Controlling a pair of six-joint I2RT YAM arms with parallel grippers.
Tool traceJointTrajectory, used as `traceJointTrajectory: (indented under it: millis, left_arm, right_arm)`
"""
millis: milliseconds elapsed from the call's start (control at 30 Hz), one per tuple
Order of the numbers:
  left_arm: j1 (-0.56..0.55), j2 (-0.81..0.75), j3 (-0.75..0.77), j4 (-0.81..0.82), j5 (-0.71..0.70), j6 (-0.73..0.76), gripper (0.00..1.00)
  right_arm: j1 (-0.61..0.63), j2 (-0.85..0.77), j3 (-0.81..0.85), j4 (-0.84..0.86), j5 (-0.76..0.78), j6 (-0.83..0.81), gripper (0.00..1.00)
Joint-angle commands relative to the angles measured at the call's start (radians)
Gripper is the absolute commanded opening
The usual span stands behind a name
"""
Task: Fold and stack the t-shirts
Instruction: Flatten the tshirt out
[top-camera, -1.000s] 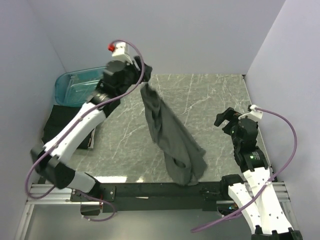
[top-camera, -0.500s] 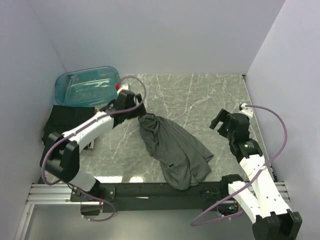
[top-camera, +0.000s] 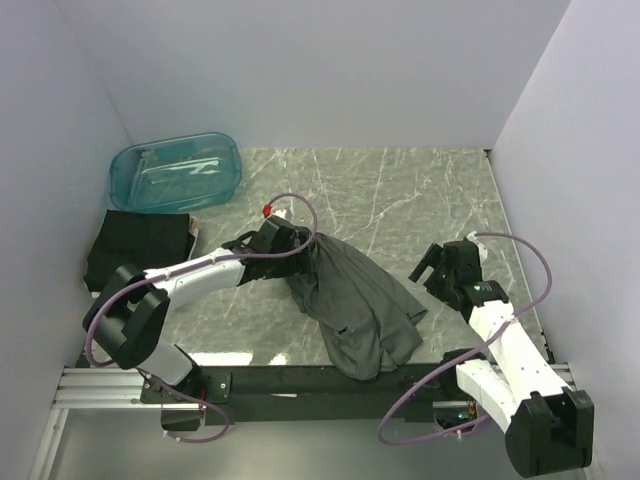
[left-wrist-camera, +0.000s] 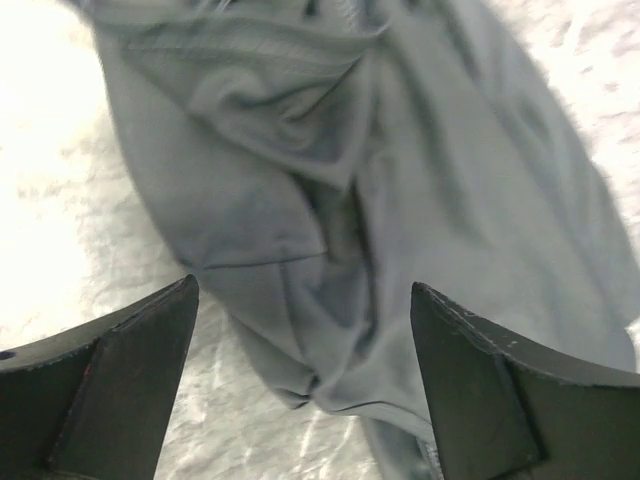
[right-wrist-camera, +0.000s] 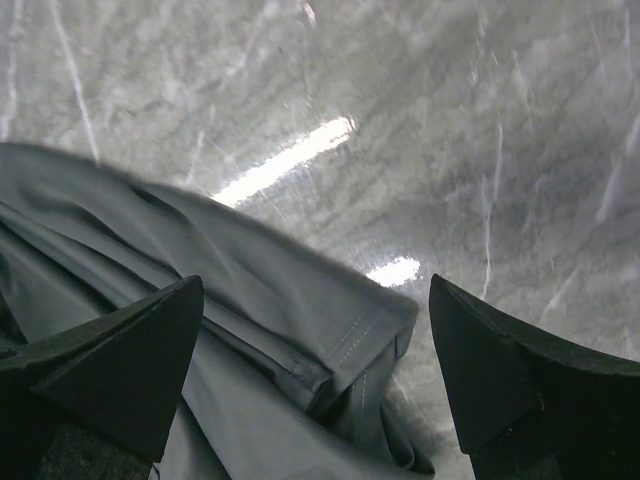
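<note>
A crumpled grey shirt (top-camera: 360, 300) lies on the table (top-camera: 400, 190), its near end drooping over the front edge. The right tool (top-camera: 428, 268) gapes wide and empty just beside its right hem. The left tool (top-camera: 305, 245), jaws spread and holding nothing, hovers over its far end. A folded black shirt (top-camera: 140, 245) lies at the left, with a tub (top-camera: 236, 172) behind it.

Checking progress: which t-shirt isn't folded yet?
The grey t-shirt, lying crumpled in a heap mid-table. The black t-shirt lies folded flat at the left, near the teal tub.
</note>
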Motion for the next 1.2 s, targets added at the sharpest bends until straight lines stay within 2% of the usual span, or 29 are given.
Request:
traceJointTrajectory:
  millis: [0, 133, 233, 333, 367, 400, 433, 500, 533, 600, 700, 767, 800, 867, 967, 1067, 1167]
  left_arm:
    - [-0.001, 0.013, -0.042, 0.027, 0.019, -0.034, 0.91]
    - [-0.013, 0.025, -0.076, 0.044, 0.024, -0.043, 0.88]
    - [-0.02, 0.047, -0.077, 0.044, 0.025, -0.045, 0.8]
    - [-0.026, 0.07, -0.071, 0.063, 0.047, -0.045, 0.62]
    - [-0.032, 0.078, -0.065, 0.066, 0.052, -0.046, 0.47]
    - [-0.035, 0.081, -0.063, 0.069, 0.05, -0.051, 0.39]
    - [-0.036, 0.081, -0.062, 0.067, 0.05, -0.051, 0.22]
    - [-0.036, 0.081, -0.056, 0.06, 0.038, -0.049, 0.05]
    - [-0.036, 0.078, -0.054, 0.055, 0.032, -0.049, 0.01]
    - [-0.036, 0.067, -0.05, 0.047, 0.016, -0.046, 0.01]
    - [-0.036, 0.042, -0.051, 0.049, 0.004, -0.048, 0.01]
    - [-0.036, 0.026, -0.048, 0.046, 0.001, -0.049, 0.01]
    - [-0.036, 0.021, -0.047, 0.046, -0.005, -0.046, 0.01]
    - [-0.036, 0.003, -0.042, 0.041, -0.013, -0.045, 0.01]
    - [-0.035, -0.022, -0.037, 0.044, -0.014, -0.04, 0.01]
    - [-0.036, -0.045, -0.042, 0.052, -0.007, -0.04, 0.01]
    - [-0.036, -0.06, -0.034, 0.049, -0.005, -0.031, 0.01]
  right_arm:
    - [-0.004, 0.018, -0.005, 0.001, 0.002, 0.039, 1.0]
    - [-0.006, 0.038, -0.028, -0.001, -0.015, 0.047, 0.99]
    - [-0.004, 0.051, -0.048, 0.008, -0.027, 0.051, 0.98]
    - [-0.004, 0.069, -0.065, 0.028, -0.039, 0.065, 0.98]
    - [-0.004, 0.074, -0.073, 0.033, -0.047, 0.067, 0.98]
    - [-0.004, 0.084, -0.078, 0.042, -0.053, 0.067, 0.98]
    - [-0.006, 0.091, -0.084, 0.06, -0.058, 0.068, 0.97]
    - [-0.004, 0.114, -0.099, 0.086, -0.065, 0.07, 0.95]
    - [-0.004, 0.123, -0.104, 0.112, -0.073, 0.073, 0.93]
    - [-0.004, 0.153, -0.108, 0.129, -0.122, 0.071, 0.85]
    - [-0.003, 0.178, -0.119, 0.163, -0.169, 0.067, 0.79]
    - [-0.004, 0.181, -0.122, 0.171, -0.183, 0.061, 0.6]
    - [-0.003, 0.175, -0.122, 0.166, -0.188, 0.06, 0.42]
    - [-0.001, 0.149, -0.119, 0.159, -0.196, 0.053, 0.28]
    - [-0.001, 0.089, -0.111, 0.122, -0.191, 0.039, 0.18]
    - [0.0, 0.033, -0.113, 0.09, -0.185, 0.019, 0.0]
    - [0.002, -0.02, -0.111, 0.076, -0.18, -0.001, 0.0]
